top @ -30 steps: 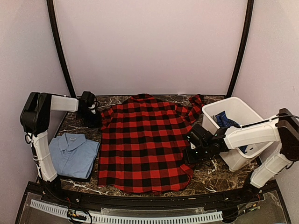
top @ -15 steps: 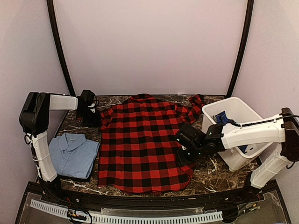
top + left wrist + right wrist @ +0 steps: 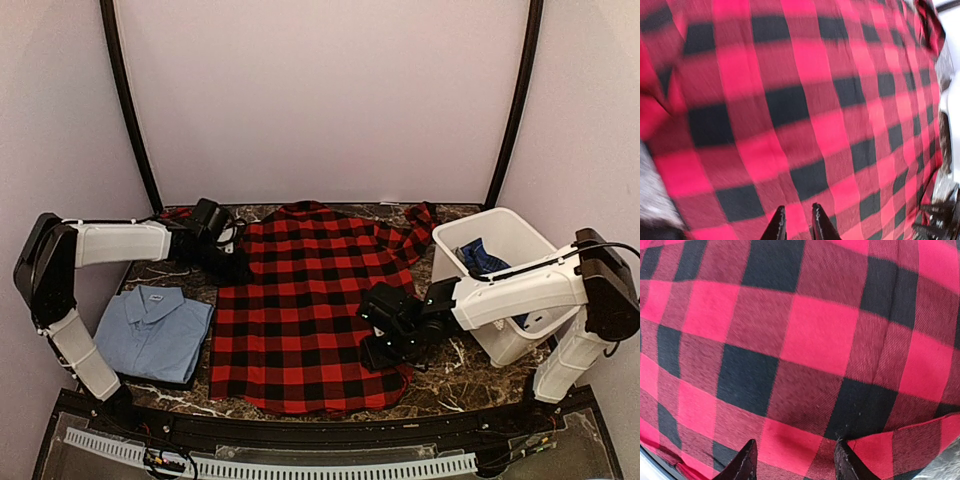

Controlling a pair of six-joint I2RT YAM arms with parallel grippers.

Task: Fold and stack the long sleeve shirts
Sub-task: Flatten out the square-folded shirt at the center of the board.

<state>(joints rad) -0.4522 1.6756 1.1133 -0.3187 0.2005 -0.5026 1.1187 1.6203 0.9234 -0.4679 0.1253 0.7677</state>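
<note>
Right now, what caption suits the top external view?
Checked flannel spread flat on the table; folded light blue shirt left, white bin right.

We're in a robot lab cell, not a home: plain pale walls (image 3: 320,100) w/ black poles (image 3: 125,100) upper left & right, marble-look table (image 3: 455,385), slotted cable duct (image 3: 300,467) along bottom edge, left arm (image 3: 110,242) & right arm (image 3: 520,290) mounted at lower corners.

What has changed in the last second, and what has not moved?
The right gripper slid leftward over the red-and-black flannel; the left gripper moved right to its shoulder. Nothing was visibly grasped. The flannel, light blue shirt and white bin stayed put.
</note>
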